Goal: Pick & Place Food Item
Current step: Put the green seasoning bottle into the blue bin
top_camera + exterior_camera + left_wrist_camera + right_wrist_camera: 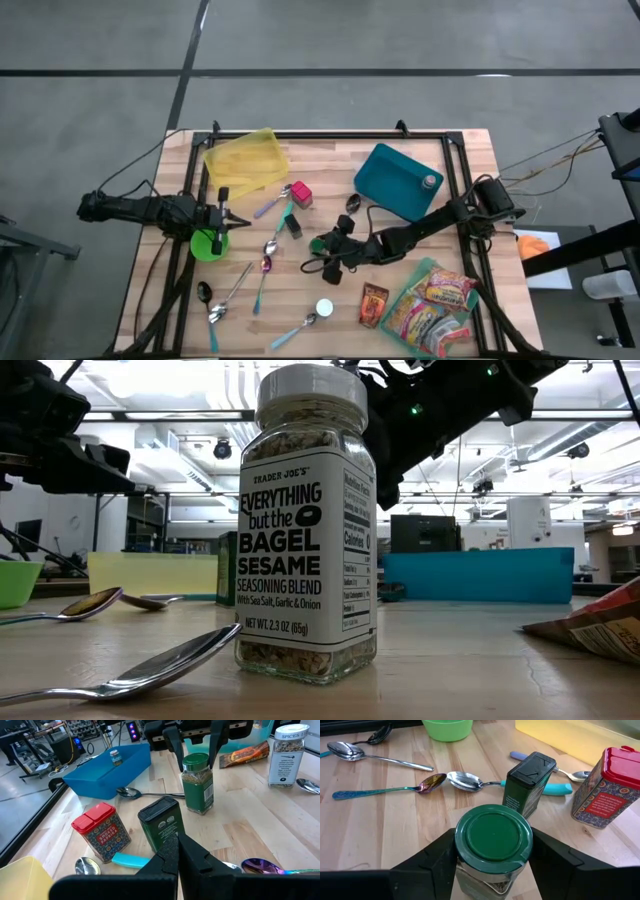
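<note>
A glass spice jar with a green lid (pixel 494 837) stands upright on its base on the wooden table, also seen in the left wrist view (pixel 197 782). My right gripper (pixel 494 857) reaches in from the table's right (pixel 330 250) and is closed around the jar's top. Beside the jar stand a dark green tin (pixel 527 782) and a red paprika tin (pixel 605 790). My left gripper (pixel 177 855) is shut with nothing in it at the table's left (pixel 222 215), just above a green bowl (pixel 208 243). My right gripper pinches the jar between its two fingers at the lid's two opposite sides (pixel 461 844). The fingers (pixel 172 750) come slanting down from the table's right side. The jar stays upright with its base on the table.
A blue bin (pixel 398 180) sits at the back right and a yellow bin (pixel 245 160) at the back left. Snack packets (pixel 430 305) lie at the front right. A white-lidded bagel seasoning jar (pixel 305 530) stands near the front edge. Several spoons (pixel 380 757) lie scattered.
</note>
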You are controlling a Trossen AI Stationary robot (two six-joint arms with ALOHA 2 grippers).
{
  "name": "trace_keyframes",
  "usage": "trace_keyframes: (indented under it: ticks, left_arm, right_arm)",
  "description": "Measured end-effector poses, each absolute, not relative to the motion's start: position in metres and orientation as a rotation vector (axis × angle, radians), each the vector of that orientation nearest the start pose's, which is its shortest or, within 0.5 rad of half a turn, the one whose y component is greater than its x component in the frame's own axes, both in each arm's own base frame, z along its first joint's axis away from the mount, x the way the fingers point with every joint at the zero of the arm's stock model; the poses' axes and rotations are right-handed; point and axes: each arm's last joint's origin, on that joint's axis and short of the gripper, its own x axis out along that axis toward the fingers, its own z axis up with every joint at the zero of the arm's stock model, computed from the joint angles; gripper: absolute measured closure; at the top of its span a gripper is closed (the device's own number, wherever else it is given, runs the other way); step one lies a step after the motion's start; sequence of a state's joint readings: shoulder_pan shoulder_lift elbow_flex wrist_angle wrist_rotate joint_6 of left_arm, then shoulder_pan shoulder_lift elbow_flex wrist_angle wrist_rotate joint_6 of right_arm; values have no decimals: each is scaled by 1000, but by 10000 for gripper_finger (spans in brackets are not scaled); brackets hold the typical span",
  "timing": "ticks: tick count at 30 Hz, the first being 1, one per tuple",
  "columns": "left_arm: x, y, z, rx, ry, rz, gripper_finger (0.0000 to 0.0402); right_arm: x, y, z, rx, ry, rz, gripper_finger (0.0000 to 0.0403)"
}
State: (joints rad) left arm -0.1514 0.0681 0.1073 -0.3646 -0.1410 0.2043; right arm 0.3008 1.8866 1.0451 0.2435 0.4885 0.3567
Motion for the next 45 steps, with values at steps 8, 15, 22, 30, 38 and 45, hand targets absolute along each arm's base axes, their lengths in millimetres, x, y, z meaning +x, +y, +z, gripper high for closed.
trace_keyframes:
  ticks: [8,15,22,30,38,45]
  left_arm:
    - [90,-10,160,250,320,-43,401]
    - [90,-10,160,250,320,-43,401]
    - [90,-10,160,250,320,-43,401]
    - [90,-10,160,250,320,-43,401]
    - [90,-10,160,250,320,-43,401]
    - [90,-10,160,250,321,-43,401]
  right_arm:
    - [374,102,159,115,511,-277,185]
    - [374,102,159,115,512,-277,188]
    - [374,102,159,114,512,-277,188]
    - [373,102,160,114,512,-277,188]
    - [368,100,176,106,499,-280,188]
    - [356,95,201,100,480,-315,188]
